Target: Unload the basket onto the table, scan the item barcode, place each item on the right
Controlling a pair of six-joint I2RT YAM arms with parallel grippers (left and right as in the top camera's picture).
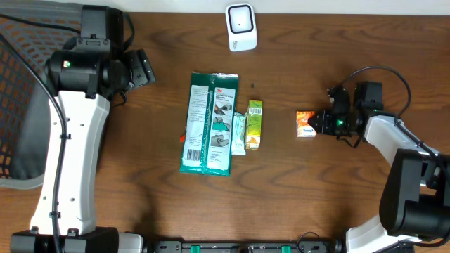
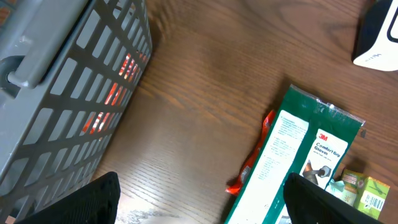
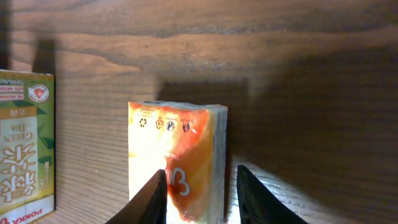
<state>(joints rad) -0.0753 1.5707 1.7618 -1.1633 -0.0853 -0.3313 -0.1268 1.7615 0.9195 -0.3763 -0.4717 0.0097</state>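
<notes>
Your grey basket (image 2: 62, 112), left of the 3M "Comfort Grip" pack (image 1: 209, 123), holds something orange, unidentifiable. Right of that pack sits a "GREEN TEA" box (image 1: 254, 124), then the orange packet (image 1: 305, 124). The right gripper (image 3: 202, 193) straddles it, narrowly parted — grip unclear — and the left gripper (image 2: 199, 199) gapes empty.

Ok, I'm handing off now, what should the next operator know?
Left gripper: open, empty, near the basket.
Right gripper: open, at the orange pack on the table, no firm grip visible.
Scanner at the far edge; glove pack and tea box mid-table.
Done: reached the pack.
To do: grip, lift, show barcode to scanner.
</notes>
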